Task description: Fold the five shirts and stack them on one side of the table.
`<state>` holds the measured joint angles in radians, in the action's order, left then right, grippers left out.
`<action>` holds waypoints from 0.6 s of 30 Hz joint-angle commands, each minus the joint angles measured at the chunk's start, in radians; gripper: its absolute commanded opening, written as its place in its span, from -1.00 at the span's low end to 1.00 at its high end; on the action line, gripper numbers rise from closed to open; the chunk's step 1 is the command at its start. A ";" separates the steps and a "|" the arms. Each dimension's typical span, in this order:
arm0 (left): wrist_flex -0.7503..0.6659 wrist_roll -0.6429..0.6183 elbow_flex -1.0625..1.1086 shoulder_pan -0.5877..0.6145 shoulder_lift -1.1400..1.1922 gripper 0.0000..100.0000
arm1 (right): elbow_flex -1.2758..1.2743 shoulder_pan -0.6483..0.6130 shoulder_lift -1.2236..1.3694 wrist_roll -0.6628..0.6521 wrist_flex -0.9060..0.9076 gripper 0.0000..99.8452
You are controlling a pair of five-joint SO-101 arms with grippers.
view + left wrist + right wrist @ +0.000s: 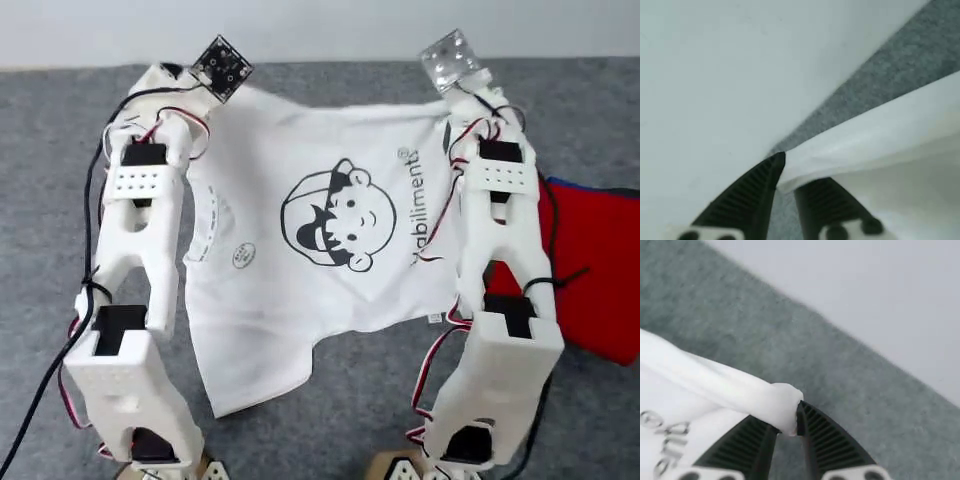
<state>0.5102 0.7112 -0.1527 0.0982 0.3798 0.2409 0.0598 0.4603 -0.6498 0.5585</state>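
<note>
One white shirt (320, 250) spread print side up on the grey table (360, 400), cartoon face in the middle, a sleeve trailing off its near edge toward the arm bases. Pinched at both far corners. Left pincer (785, 170) clenched on a thin fold of the white shirt's far edge at the collar-side corner, ribbed black fingers (747, 192) drawn close around the cloth. Right pincer (795, 416) clamped on a bunched roll of cloth at the other far corner, close by the lettering. Both arms extended long and low from their bases, one along each side of the white shirt, forearms over its side edges, wrists at its far edge near the pale wall (320, 30). Beyond the right arm, on the side away from the white shirt: a red shirt (600, 270) lying on the table, partly covered by that arm, a sliver of dark blue cloth (590, 187) at its far edge.
</note>
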 commanded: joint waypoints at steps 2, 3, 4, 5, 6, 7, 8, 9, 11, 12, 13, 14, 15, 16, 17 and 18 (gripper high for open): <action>0.356 -0.008 -0.143 -0.002 -0.015 -1.00 | 0.072 -0.005 -0.021 0.005 0.163 -0.98; 0.440 -0.008 -0.171 -0.002 -0.015 -1.00 | 0.072 -0.005 -0.021 0.003 0.209 -0.98; 0.520 -0.006 -0.197 -0.002 -0.015 -1.00 | 0.072 -0.005 -0.021 -0.002 0.254 -0.98; 0.597 -0.006 -0.222 -0.002 -0.015 -1.00 | 0.072 -0.005 -0.025 -0.017 0.300 -0.98; 0.667 -0.005 -0.243 -0.002 -0.015 -1.00 | 0.072 -0.005 -0.035 -0.032 0.344 -0.98; 0.733 -0.005 -0.263 -0.002 -0.014 -1.00 | 0.072 -0.005 -0.044 -0.038 0.386 -0.98; 0.798 -0.005 -0.282 -0.003 -0.014 -1.00 | 0.072 -0.005 -0.053 -0.040 0.423 -0.98; 0.861 -0.005 -0.302 -0.003 -0.014 -1.00 | 0.072 -0.005 -0.062 -0.040 0.455 -0.98; 0.987 -0.003 -0.332 -0.014 -0.011 -1.00 | 0.072 -0.005 -0.085 -0.040 0.522 -0.98; 1.048 -0.002 -0.344 -0.021 -0.011 -1.00 | 0.072 -0.005 -0.096 -0.041 0.556 -0.98; 1.111 0.003 -0.355 -0.026 -0.011 -1.00 | 0.072 -0.005 -0.107 -0.043 0.591 -0.98; 1.171 0.023 -0.364 -0.035 -0.012 -1.00 | 0.072 -0.005 -0.116 -0.043 0.625 -0.98; 1.227 0.057 -0.367 -0.046 -0.014 -1.00 | 0.072 -0.005 -0.124 -0.044 0.657 -0.98; 1.252 0.080 -0.361 -0.055 -0.015 -1.00 | 0.072 -0.005 -0.130 -0.044 0.687 -0.98; 1.246 0.080 -0.349 -0.057 -0.018 -1.00 | 0.072 -0.002 -0.136 -0.044 0.714 -0.98; 1.246 0.080 -0.335 -0.054 -0.028 -1.00 | 0.072 0.001 -0.140 -0.046 0.743 -0.98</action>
<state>1.7008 0.7710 -0.4687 0.0537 0.3798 0.2424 0.0583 0.4035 -0.6882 1.2290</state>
